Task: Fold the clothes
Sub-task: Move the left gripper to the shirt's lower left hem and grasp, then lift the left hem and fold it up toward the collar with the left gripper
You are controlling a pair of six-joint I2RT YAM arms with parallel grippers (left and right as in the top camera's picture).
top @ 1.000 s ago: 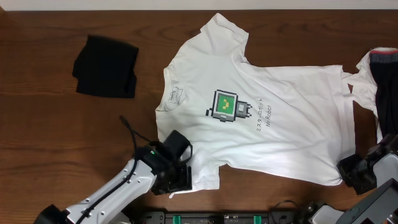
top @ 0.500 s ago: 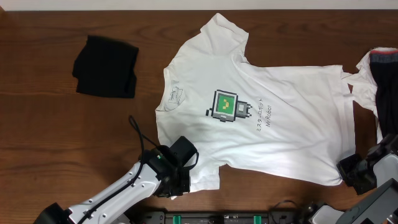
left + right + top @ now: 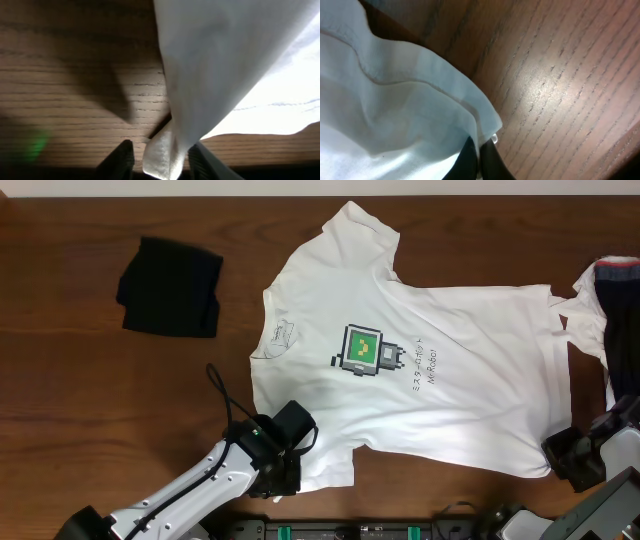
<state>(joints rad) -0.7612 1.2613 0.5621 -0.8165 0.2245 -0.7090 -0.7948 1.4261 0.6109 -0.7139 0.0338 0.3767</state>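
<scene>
The white T-shirt (image 3: pixel 400 350) lies flat, print up, collar to the left. My left gripper (image 3: pixel 288 477) sits at the near sleeve's hem. In the left wrist view its jaws (image 3: pixel 162 162) stand apart, open, with a bunched fold of the sleeve (image 3: pixel 165 155) between them; the right finger (image 3: pixel 207 162) touches the cloth and the left finger (image 3: pixel 120 160) stands clear of it. My right gripper (image 3: pixel 562 455) is at the shirt's near bottom corner. In the right wrist view it (image 3: pixel 479 160) is shut on the hem (image 3: pixel 470 107).
A folded black garment (image 3: pixel 170 287) lies at the far left. A white-and-dark garment (image 3: pixel 610 310) is heaped at the right edge, touching the shirt's hem. Both arms are close to the wooden table's (image 3: pixel 80 400) front edge.
My left gripper has slid a little toward the front edge along the sleeve's hem. The shirt and the right arm have not moved.
</scene>
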